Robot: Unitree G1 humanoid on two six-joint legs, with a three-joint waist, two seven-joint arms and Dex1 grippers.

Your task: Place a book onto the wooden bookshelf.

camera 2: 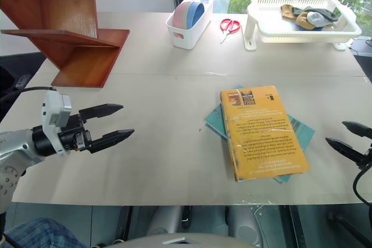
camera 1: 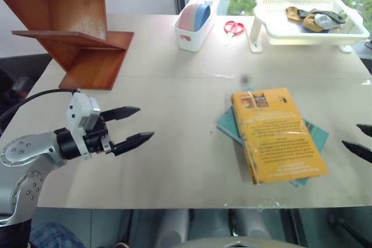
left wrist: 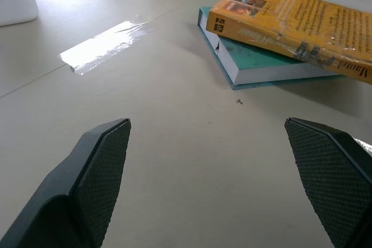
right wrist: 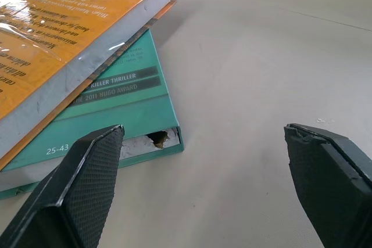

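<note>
While lying flat on the table: book (camera 1: pixel 278 135), yellow-orange, plastic-wrapped, stacked askew on top of teal book (camera 1: pixel 230 125), right of table centre
Teal book: thinner, corners sticking out from under the book on both sides; one corner torn (right wrist: pixel 158 139)
Wooden bookshelf (camera 1: pixel 75 27): far left corner of table (camera 1: pixel 174 114), reddish-brown, slanted side panel, flat tiers; well apart from the book
Left gripper (camera 1: pixel 133 125): above near left part of table, pointing toward the books, fingers spread wide, holding nothing, well short of the books
Right gripper (camera 2: pixel 349 136): at right edge, near the books' right side, fingers spread wide, holding nothing, not touching either book
White bin (camera 1: pixel 196 21): far centre, holding pink and blue round items
Red scissors (camera 1: pixel 233 27): just right of the bin, flat on table
White plastic tray (camera 1: pixel 302 30): far right, some cloth-like items inside
</note>
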